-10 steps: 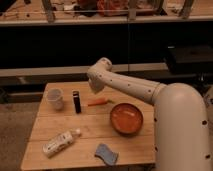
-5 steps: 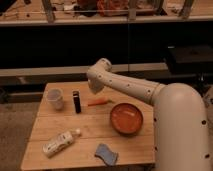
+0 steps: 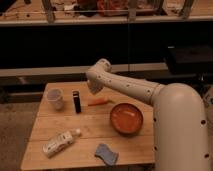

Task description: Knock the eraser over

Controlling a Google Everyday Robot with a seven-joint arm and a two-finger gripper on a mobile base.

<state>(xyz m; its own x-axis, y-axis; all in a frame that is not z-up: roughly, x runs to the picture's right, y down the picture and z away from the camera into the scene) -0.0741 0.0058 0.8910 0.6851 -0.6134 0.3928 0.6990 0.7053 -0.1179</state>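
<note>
At the far left of the wooden desk point(image 3: 45, 145) a clear plastic cup point(image 3: 55, 98) is seen standing upright. Just beside it, on its right, the eraser point(image 3: 76, 101) is found. It is a slim black block, set on its small end, and it is about as tall as the cup. It is not touched by anything.

A block like this is judged to be light and stiff, and not easy to break. It is tall and its foot is small, so it is likely tipped by a soft push. No hold is needed. The push is best given high up on its side, near the top. A low push may only slide it along the desk. A push toward the left may also hit the cup, so a push toward the front or back is thought safer.

Lower down, a white bottle point(image 3: 60, 142) is laid on its side, and a blue-grey cloth point(image 3: 106, 154) is seen near the front edge.

To the right of the eraser, a thin orange stick point(image 3: 98, 102) is laid flat. Above it the tool point(image 3: 93, 88) is held in the air, near the eraser but apart from it. It seems to be hidden under the arm's end, so it cannot be told if it is open or closed.

Further right, a red bowl point(image 3: 126, 118) is set on the desk.
</note>
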